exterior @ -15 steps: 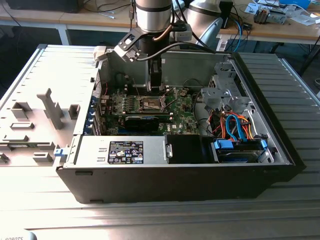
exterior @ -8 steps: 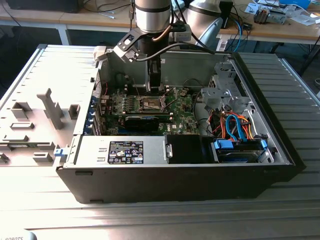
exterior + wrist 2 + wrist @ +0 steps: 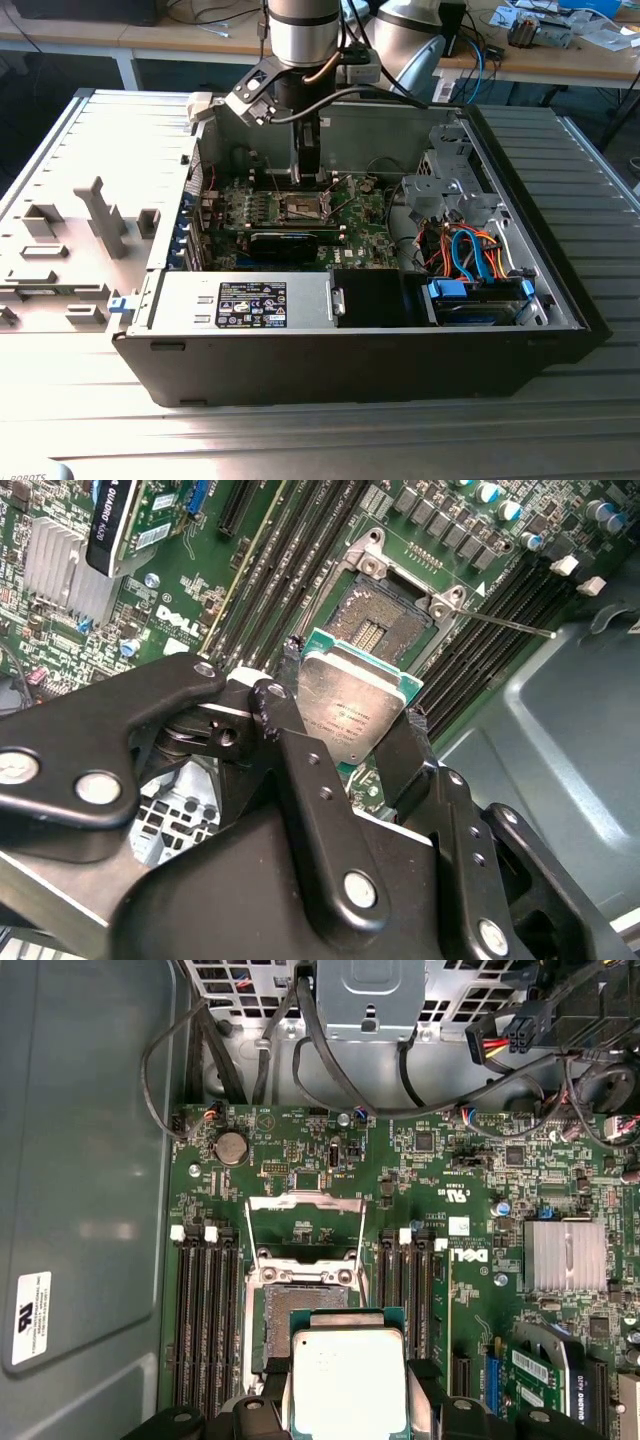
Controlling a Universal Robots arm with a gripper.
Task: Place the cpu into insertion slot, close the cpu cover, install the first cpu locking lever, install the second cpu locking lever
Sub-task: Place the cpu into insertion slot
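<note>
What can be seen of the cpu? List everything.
The cpu is a flat square chip with a dull silver-grey metal top, faint print on it, and a green board edge showing around the lid. The gripper holds it with black jaws on two opposite sides, metal top facing both wrist cameras. It hangs above the motherboard, close to the open insertion slot, not seated in it. Nothing else appears to touch it.

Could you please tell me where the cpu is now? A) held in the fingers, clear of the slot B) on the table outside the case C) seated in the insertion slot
A: the fingers clamp the cpu by its edges, and the insertion slot lies bare beyond it.
</note>
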